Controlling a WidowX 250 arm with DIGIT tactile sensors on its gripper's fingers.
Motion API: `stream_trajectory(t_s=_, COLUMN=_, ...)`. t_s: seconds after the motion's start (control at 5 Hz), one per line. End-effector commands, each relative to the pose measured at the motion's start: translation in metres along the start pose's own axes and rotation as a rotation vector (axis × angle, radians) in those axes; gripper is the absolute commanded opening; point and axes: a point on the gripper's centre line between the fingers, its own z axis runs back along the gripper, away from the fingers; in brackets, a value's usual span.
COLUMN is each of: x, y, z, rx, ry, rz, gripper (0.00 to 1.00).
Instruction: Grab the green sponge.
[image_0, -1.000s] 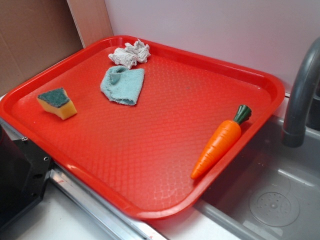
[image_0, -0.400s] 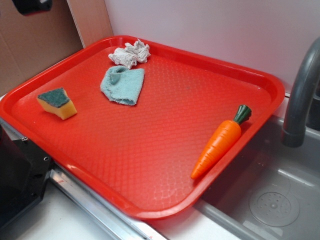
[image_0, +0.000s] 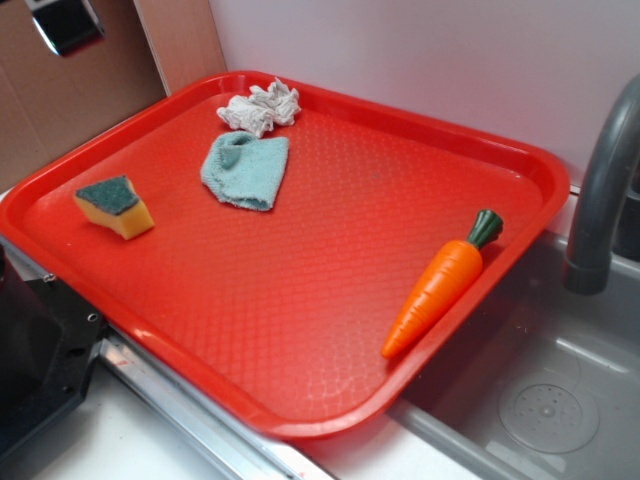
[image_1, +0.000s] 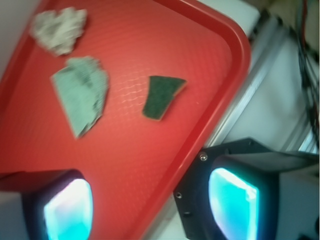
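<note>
**Gripper high above the tray, sponge untouched**

Exterior: the green sponge (image_0: 114, 206) sits near the red tray's (image_0: 330, 400) left edge, the gripper (image_0: 62, 22) up in the top-left corner.

Wrist: fingers (image_1: 67, 209) spread wide, holding nothing; sponge (image_1: 162, 96) beside the teal cloth (image_1: 82, 93).

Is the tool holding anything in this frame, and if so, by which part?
Nothing is held. The tool is high above the tray's far left corner, and the green sponge lies untouched on the tray.
</note>
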Motion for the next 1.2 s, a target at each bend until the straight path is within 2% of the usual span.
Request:
stream_trajectory(t_s=0.0, x=0.036, y=0.002, z=-0.047, rx=0.052, ry=-0.079, rz=0.288, gripper=1.0)
stream_trajectory(t_s=0.2, x=0.036, y=-0.001, z=-0.074, rx=0.073, ry=-0.155, rz=0.305, gripper=1.0)
stream_trajectory(t_s=0.4, x=0.037, y=-0.003, z=-0.099, rx=0.097, ry=-0.204, rz=0.263, gripper=1.0)
stream_trajectory(t_s=0.8, x=0.044, y=0.008, z=-0.126, rx=0.104, ry=-0.179, rz=0.206, gripper=1.0)
stream_trajectory(t_s=1.0, x=0.043, y=0.012, z=-0.133, rx=0.138, ry=-0.192, rz=0.18, gripper=1.0)
